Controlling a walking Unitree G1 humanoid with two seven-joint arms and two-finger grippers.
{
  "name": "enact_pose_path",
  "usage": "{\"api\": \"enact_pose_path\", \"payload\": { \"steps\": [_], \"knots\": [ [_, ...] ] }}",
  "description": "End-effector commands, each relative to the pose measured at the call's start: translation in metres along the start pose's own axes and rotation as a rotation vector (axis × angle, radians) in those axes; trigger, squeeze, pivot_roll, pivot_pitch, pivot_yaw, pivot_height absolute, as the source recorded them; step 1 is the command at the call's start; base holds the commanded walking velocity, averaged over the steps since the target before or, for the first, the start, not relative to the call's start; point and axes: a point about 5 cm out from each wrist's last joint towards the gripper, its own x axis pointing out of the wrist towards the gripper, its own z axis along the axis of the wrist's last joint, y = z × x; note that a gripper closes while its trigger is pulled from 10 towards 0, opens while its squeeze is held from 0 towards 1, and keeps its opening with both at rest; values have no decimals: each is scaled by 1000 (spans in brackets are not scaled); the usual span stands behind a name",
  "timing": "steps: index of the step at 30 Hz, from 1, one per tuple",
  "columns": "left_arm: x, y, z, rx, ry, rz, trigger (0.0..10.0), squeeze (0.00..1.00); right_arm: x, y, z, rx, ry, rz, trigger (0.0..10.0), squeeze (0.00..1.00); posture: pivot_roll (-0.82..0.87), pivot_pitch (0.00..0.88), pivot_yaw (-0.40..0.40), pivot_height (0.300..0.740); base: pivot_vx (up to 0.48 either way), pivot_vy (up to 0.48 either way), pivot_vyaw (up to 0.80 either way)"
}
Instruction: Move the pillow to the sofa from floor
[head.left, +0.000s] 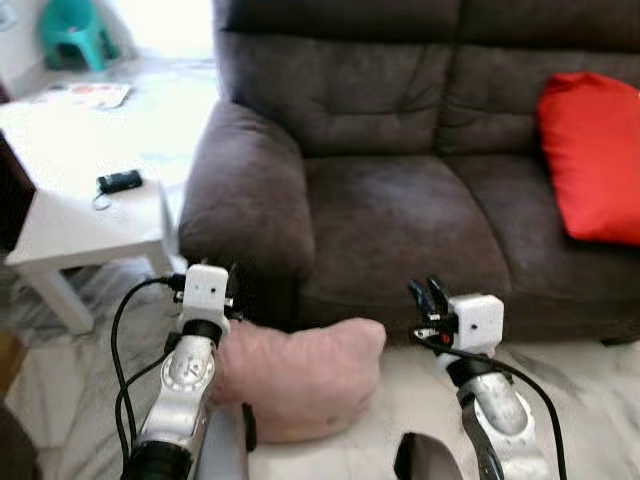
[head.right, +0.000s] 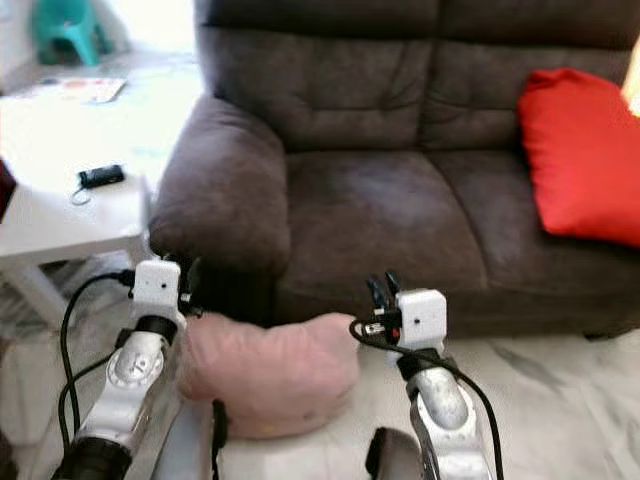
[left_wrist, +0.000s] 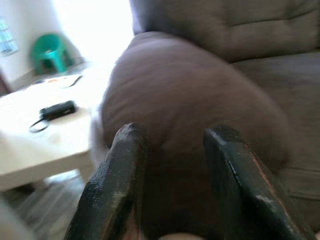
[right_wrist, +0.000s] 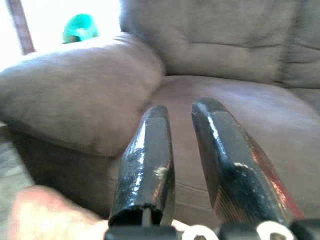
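Pink pillow (head.left: 300, 375) lies on the floor (head.left: 590, 400) between the left gripper (left_wrist: 172, 165) and right gripper (right_wrist: 182, 150), against the sofa (head.left: 400, 220). Both grippers hang empty, fingers parted, left wider than right.

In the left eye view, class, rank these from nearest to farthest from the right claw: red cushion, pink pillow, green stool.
1. Pink pillow, on the floor just left of the right claw.
2. Red cushion, on the sofa's right seat.
3. Green stool, far back left.
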Motion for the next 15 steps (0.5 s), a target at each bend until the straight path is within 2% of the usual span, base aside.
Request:
{"api": "enact_pose_path", "payload": {
  "steps": [1,7,15],
  "knots": [
    [1,3,1,3,-1,3,10000,0,2,2,3,5,-9,14,10000,0,31,0,-72,565,0,0,800],
    [1,4,1,0,0,6,10000,0,3,3,3,12,-9,27,10000,0,33,0,-72,565,0,0,770],
    [2,2,0,-15,5,-17,10000,0,4,1,3,21,-6,10,10000,0,34,0,-74,565,0,0,0]
  ]
}}
